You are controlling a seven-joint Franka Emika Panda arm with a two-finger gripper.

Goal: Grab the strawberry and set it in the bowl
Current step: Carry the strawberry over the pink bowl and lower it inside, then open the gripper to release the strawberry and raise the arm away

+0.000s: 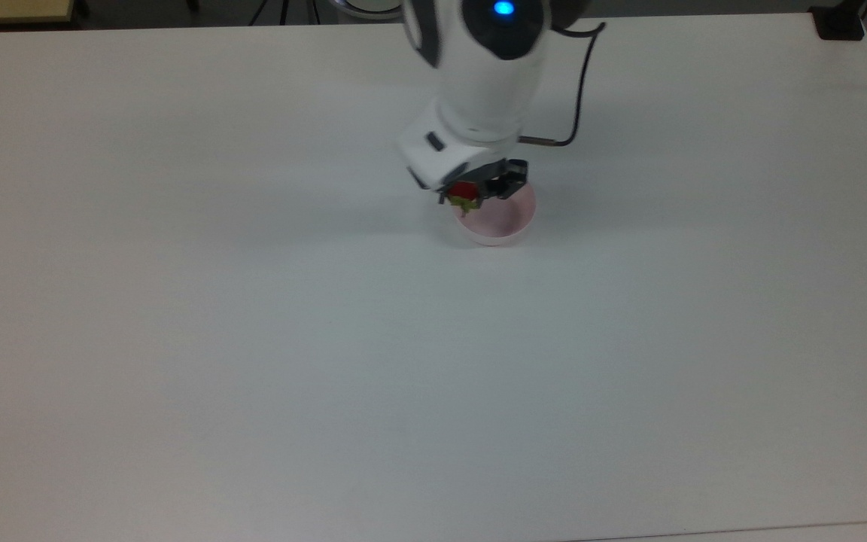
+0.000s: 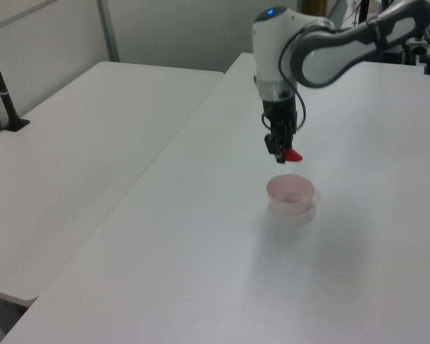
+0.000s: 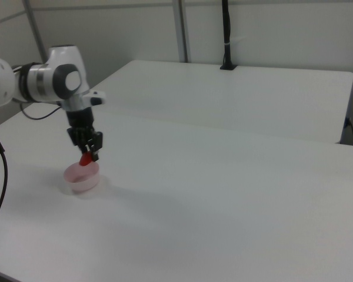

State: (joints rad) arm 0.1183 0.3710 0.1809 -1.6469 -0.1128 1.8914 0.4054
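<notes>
Gripper (image 1: 479, 190) of the white Panda arm is clamped on the small glossy red strawberry (image 2: 292, 154), held just above the round pale pink plastic bowl (image 2: 291, 193) (near its rim at the top view's left), tip sideways.

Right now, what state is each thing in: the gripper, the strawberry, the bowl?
gripper: shut on the strawberry, above the bowl's rim.
strawberry: held in the air, not yet in the bowl.
bowl: upright on the table, nothing in it.
</notes>
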